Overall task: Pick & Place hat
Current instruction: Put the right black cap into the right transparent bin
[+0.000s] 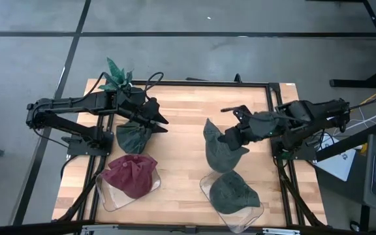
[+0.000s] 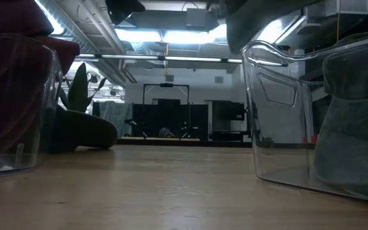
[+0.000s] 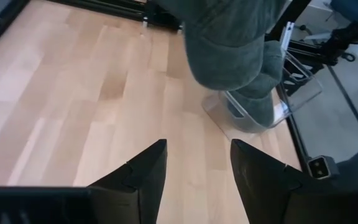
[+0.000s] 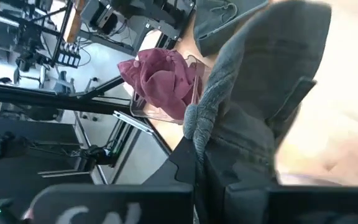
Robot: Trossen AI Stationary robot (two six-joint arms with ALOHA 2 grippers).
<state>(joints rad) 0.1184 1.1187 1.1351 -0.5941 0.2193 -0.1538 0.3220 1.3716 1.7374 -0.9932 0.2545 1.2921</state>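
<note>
My right gripper is shut on a grey-green hat held above the table's middle right. The same hat shows at the top of the low view and in the left wrist view. My left gripper is open and empty, just right of a dark green hat that lies on the table. A maroon hat sits in a clear bin near left. Another grey-green hat sits in a clear bin near right. My right gripper holds the grey-green hat by bunched cloth at its right side, reaching in from the table's right and slanting down. The cloth covers the fingers in the right wrist view, so the exact hold is hidden. The hat hangs slack below, clear of the table.
A bright green plant stands at the far left corner by the frame. A black frame edges the wooden table. Bare wood lies between the two bins and the two arms.
</note>
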